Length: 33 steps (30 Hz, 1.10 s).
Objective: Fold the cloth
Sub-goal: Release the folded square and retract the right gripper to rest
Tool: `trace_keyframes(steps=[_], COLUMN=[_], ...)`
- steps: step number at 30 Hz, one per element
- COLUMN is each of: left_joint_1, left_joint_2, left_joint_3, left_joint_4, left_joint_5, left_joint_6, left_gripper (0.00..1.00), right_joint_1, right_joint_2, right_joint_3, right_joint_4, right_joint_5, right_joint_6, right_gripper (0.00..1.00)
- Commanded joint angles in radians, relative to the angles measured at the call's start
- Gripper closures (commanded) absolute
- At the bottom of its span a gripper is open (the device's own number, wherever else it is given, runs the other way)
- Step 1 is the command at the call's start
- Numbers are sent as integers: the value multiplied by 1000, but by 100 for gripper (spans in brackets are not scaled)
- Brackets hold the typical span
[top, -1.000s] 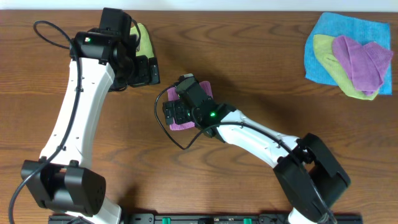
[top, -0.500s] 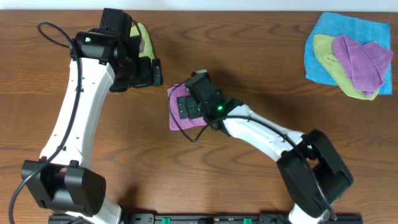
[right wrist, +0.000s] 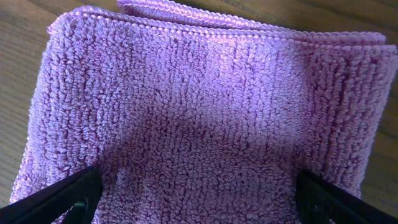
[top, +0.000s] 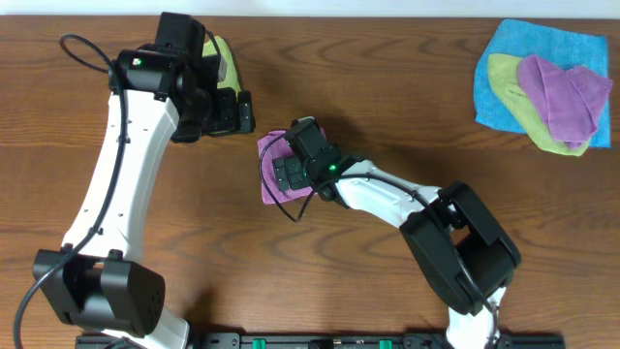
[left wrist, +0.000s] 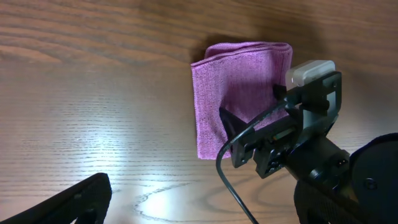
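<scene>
**Cloth** (top: 270, 181): lilac-purple microfibre, lying folded into an upright rectangle near the middle of the counter (top: 407, 107). In the left wrist view the cloth (left wrist: 239, 93) shows a stitched hem down its left side and a rounded, layered edge along the top. Its right part is hidden under the right arm. In the right wrist view the cloth (right wrist: 199, 106) fills the frame, with two hems stacked along the far edge.

**Right pincer** (top: 289, 173): directly over the cloth and holding nothing. The jaws are spread wide, with one fingertip at each lower corner of the wrist view (right wrist: 199, 196). Whether they touch the pile cannot be told.

**Left pincer** (top: 232, 111): open and empty, up and to the left of the cloth and apart from it.

**Lime-green cloth** (top: 227, 58): at the far edge, partly under the left arm.

**Heap at the far right corner**: a blue cloth (top: 542, 44) carrying a green cloth (top: 509, 92) and a purple cloth (top: 562, 97), well apart from the folded one.

**Open room**: bare wood lies left of and in front of the cloth, and between it and the heap.
</scene>
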Motion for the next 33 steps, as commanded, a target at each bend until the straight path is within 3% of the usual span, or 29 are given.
trace_keyframes(steps=[1, 5, 13, 16, 24, 28, 33], left_joint_1=[-2, -2, -3, -3, -26, -46, -49], left_joint_2=[-18, -56, -190, -228, -330, -394, -469], left_joint_3=[-3, -3, -3, -3, -3, -3, -3], left_joint_4=[3, 1, -79, -118, -173, -198, -237], left_joint_5=[25, 26, -10, -26, -27, -27, -34], left_joint_6=[14, 14, 30, 32, 24, 21, 16], left_gripper=[5, 5, 5, 5, 5, 5, 5], right_joint_1=[-29, -62, -275, -425, -777, -828, -799], right_joint_2=[-45, -207, -679, -869, -1384, -1608, -1697], right_joint_3=[11, 24, 8, -66, -377, -524, -562], right_joint_4=[-21, -94, -611, -628, -634, -689, -798], right_joint_5=[30, 63, 53, -37, -292, -335, -316], right_joint_6=[-51, -79, -166, -243, -239, -179, -147], right_gripper=[1, 1, 1, 1, 1, 1, 1])
